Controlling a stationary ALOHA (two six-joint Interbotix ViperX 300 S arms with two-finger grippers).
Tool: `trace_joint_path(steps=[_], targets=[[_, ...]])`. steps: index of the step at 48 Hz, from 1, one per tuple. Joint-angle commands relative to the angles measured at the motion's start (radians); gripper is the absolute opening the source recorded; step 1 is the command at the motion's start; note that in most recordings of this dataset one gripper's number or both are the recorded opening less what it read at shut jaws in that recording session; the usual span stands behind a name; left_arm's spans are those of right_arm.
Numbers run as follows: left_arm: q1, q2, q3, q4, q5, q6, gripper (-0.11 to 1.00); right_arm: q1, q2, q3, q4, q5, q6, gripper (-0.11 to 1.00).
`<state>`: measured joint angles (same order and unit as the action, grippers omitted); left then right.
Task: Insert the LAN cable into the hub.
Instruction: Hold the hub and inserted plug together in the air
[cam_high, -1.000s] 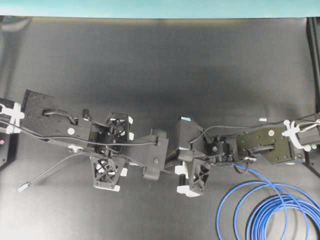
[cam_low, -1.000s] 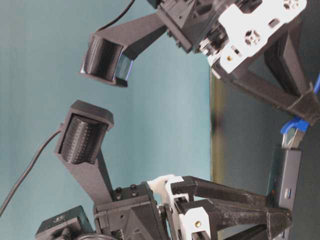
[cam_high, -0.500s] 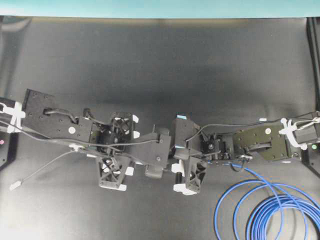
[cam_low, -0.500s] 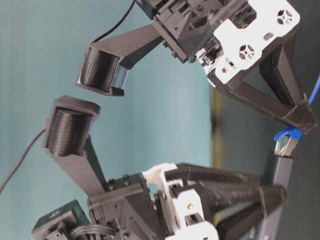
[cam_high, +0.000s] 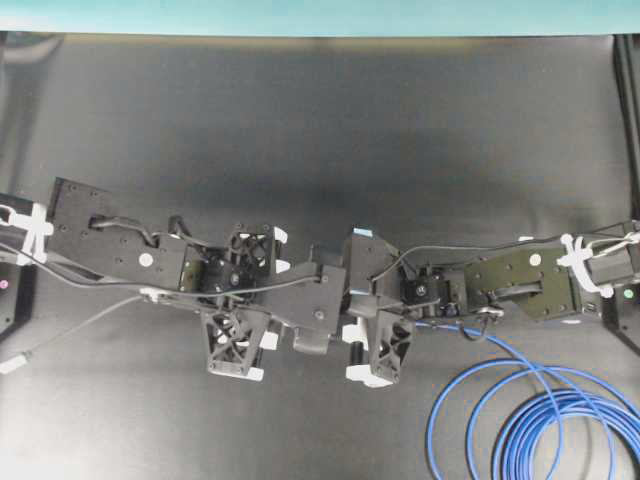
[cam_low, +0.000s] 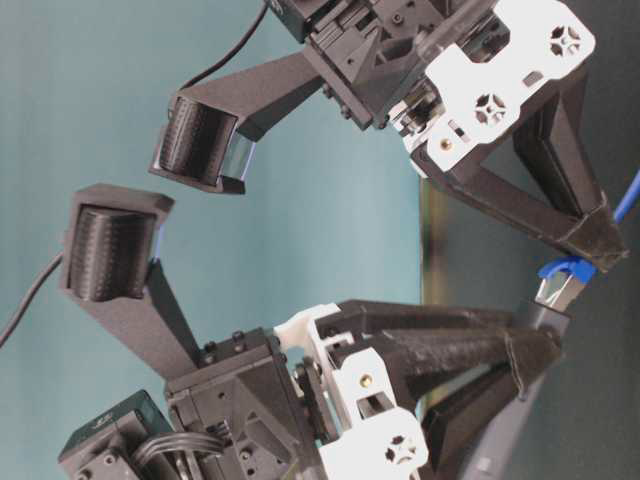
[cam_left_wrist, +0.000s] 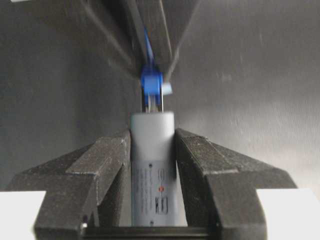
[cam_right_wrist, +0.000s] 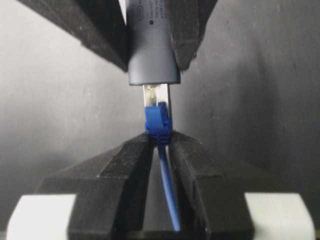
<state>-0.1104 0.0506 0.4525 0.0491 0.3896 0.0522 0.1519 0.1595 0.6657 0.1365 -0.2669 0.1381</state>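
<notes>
Table (cam_high: 320, 110): dark mat below both arms, which met tip to tip above its middle.
Blue coil (cam_high: 530, 420): the spare cable lay in loops well behind the right jaws, trailing slack from them.
Left gripper (cam_left_wrist: 152, 150): jaws part closed, clamped on the hub's two long sides.
Right gripper (cam_right_wrist: 161, 145): jaws nearly closed, pinching the cable just behind the blue boot.
Hub (cam_left_wrist: 152, 165): slim grey bar between the left jaws, its end sticking out past the tips toward the right jaws.
Plug (cam_right_wrist: 158, 107): ahead of the right jaws, its clear tip at the hub's end face and seemingly partly inside; how deep it sat could not be told.
Hub handling: probably light, rigid and smooth-skinned, so it could slide back under a push; flat-side hold suits it.
Cable handling: limp and springy; best held close to the boot. The latch looked fragile if angled.
</notes>
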Motion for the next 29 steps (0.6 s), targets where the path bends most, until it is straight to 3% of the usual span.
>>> trace_joint_path(steps=[1, 14, 19, 23, 29], targets=[[-0.014, -0.028, 0.028, -0.002, -0.043, -0.003, 0.29, -0.025, -0.034, -0.008, 0.003, -0.046, -0.003, 0.11], [-0.021, -0.094, 0.164, -0.003, -0.179, -0.066, 0.29, -0.021, -0.052, 0.043, 0.003, -0.095, 0.006, 0.11], [-0.021, -0.104, 0.184, -0.002, -0.189, -0.097, 0.29, -0.02, -0.061, 0.063, 0.003, -0.095, 0.009, 0.1], [-0.021, -0.11, 0.201, -0.002, -0.19, -0.107, 0.29, -0.018, -0.071, 0.084, 0.005, -0.095, 0.011, 0.01], [-0.021, -0.12, 0.225, -0.002, -0.192, -0.114, 0.29, -0.018, -0.08, 0.11, 0.006, -0.083, 0.012, 0.05]])
